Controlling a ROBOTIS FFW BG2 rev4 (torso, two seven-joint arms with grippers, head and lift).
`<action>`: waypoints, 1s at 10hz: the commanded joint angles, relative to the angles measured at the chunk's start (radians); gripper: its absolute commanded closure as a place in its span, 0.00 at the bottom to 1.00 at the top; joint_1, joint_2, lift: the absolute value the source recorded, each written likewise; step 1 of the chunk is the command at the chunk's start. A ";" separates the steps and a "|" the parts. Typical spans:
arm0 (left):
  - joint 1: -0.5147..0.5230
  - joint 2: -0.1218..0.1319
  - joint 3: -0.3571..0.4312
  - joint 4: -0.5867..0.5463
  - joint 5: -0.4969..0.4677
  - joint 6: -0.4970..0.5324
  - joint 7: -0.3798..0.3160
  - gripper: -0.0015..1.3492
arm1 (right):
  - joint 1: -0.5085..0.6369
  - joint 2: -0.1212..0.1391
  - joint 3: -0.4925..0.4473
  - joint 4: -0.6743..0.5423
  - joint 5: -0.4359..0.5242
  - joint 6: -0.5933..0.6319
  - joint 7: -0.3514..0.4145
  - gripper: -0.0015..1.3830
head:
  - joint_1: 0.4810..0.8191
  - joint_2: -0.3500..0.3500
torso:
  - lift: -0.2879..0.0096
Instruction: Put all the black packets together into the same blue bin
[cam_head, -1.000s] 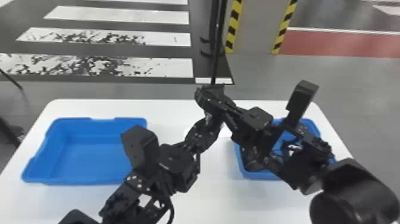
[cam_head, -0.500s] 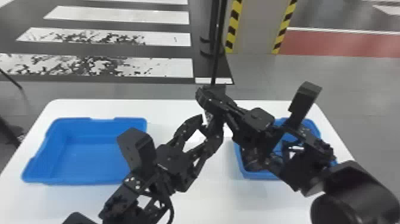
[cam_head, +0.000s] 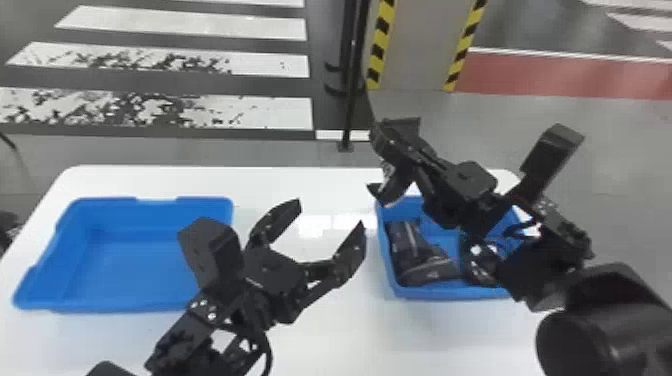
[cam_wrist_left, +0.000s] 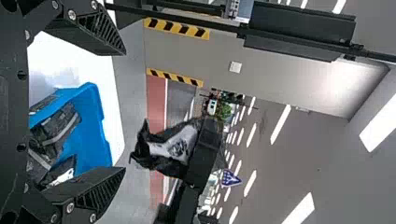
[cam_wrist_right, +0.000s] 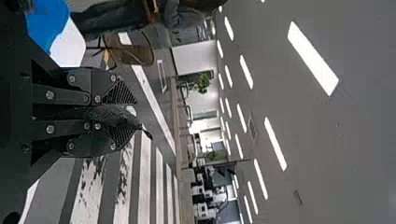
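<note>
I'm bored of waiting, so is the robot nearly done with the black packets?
Nearly, I think. Done: black packets lie in the right-hand blue bin. In hand: the right gripper holds another black packet, raised. Left, probably: putting that one in with them.

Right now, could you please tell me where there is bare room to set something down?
The left bin looks bare inside. So does the table beyond the left gripper, between the bins, and nearer than the right bin. Crowded: that right bin, holding black packets under the right arm.
</note>
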 joint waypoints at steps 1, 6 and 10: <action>0.004 -0.002 0.005 0.000 0.000 -0.004 0.000 0.12 | 0.013 0.001 -0.084 0.038 0.047 -0.012 0.000 0.81 | 0.62 0.28 | 0.60; 0.016 -0.006 0.029 0.000 0.000 -0.012 -0.003 0.12 | -0.009 -0.041 -0.305 0.298 0.173 -0.039 0.063 0.81 | 0.63 0.00 | 0.60; 0.019 -0.009 0.033 0.003 -0.002 -0.017 -0.003 0.12 | -0.082 -0.044 -0.264 0.438 0.167 -0.064 0.106 0.31 | 0.63 0.00 | 0.60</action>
